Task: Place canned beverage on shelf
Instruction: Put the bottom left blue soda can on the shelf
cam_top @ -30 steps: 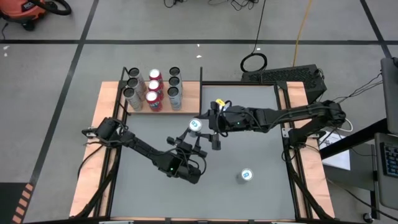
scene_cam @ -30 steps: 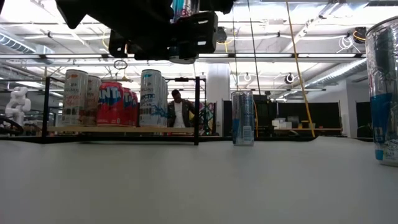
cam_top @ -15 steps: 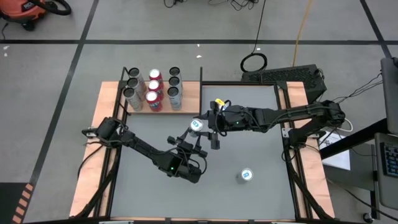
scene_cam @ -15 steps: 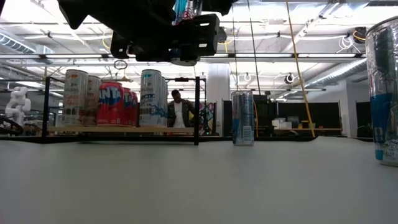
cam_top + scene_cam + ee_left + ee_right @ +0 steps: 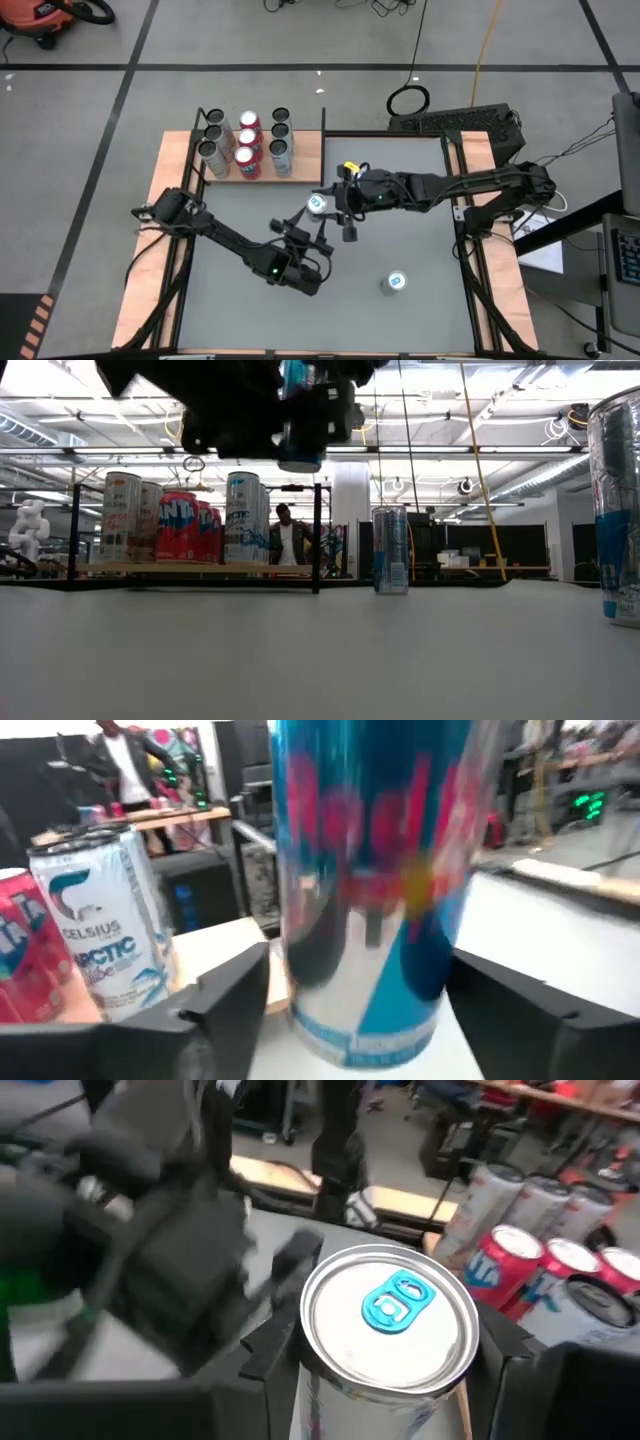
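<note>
A blue and silver canned beverage (image 5: 318, 204) hangs upright above the table's middle, just in front of the shelf (image 5: 305, 160). My right gripper (image 5: 336, 206) reaches it from the table's right and is shut on its top end (image 5: 390, 1315). My left gripper (image 5: 311, 228) comes from the near left. It is open, with its fingers (image 5: 235, 995) standing on either side of the can's lower body (image 5: 370, 890) and a narrow gap on each side. The shelf's wooden board (image 5: 200, 568) carries several upright cans (image 5: 248, 145). My right gripper pinches the can just under its top rim (image 5: 312, 1362) between its two fingers (image 5: 272, 1342). They come from the table's right, slanting slightly down, and lie across the can. The can stays upright, lifted clear of the table.
A loose can (image 5: 396, 282) stands on the grey table near the front right and looms large in the low view (image 5: 620, 510). Another can (image 5: 390, 550) stands farther back. The shelf's black post (image 5: 316, 535) rises at its right corner. A person (image 5: 290, 535) stands in the room beyond.
My right gripper's fingers have drawn in onto the can's top end. My left gripper's fingers have spread off the can's sides. Both arms have kept their place, and the can stays aloft.
</note>
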Controlling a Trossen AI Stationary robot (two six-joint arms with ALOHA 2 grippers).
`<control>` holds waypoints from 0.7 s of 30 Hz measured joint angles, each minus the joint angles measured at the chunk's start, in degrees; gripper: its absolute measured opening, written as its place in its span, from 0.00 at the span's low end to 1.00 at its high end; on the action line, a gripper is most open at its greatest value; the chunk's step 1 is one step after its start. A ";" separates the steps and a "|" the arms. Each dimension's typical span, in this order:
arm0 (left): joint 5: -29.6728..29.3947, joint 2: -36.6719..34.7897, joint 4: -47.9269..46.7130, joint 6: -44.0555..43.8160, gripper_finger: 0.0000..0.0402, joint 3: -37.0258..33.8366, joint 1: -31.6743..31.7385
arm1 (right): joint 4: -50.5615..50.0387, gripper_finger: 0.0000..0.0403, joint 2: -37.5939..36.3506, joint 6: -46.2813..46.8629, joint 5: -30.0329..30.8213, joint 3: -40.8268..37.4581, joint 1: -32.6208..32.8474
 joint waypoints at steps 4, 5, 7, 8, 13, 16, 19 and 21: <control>0.61 -3.50 -0.97 3.38 0.85 0.07 -1.87 | -0.78 0.37 -1.22 -0.56 -4.69 -0.11 -2.57; 1.11 -4.82 -2.06 4.67 0.87 0.02 -2.18 | -0.59 0.37 -1.69 -0.75 -5.78 -0.09 -3.53; 3.82 -7.92 -3.42 7.58 0.88 0.06 -2.38 | 0.07 0.36 -2.35 -1.22 -8.10 -0.07 -5.67; 5.97 -9.89 -5.16 8.73 0.89 0.09 -2.39 | 0.12 0.37 -2.58 -1.43 -9.67 -0.07 -6.93; 16.87 -18.20 -11.91 16.00 0.86 0.09 -1.55 | 2.10 0.37 -2.61 -1.81 -15.84 -0.07 -13.77; 18.01 -22.76 -14.87 20.22 0.84 0.09 -1.12 | 4.34 0.37 -2.37 -1.80 -18.53 -0.06 -17.70; 18.34 -27.22 -17.80 21.30 0.82 0.09 -1.21 | 5.27 0.37 -2.28 -1.69 -21.22 0.31 -21.02; 18.59 -30.22 -20.37 21.12 0.82 0.07 -1.38 | 4.77 0.37 -2.24 -1.74 -22.24 1.73 -22.85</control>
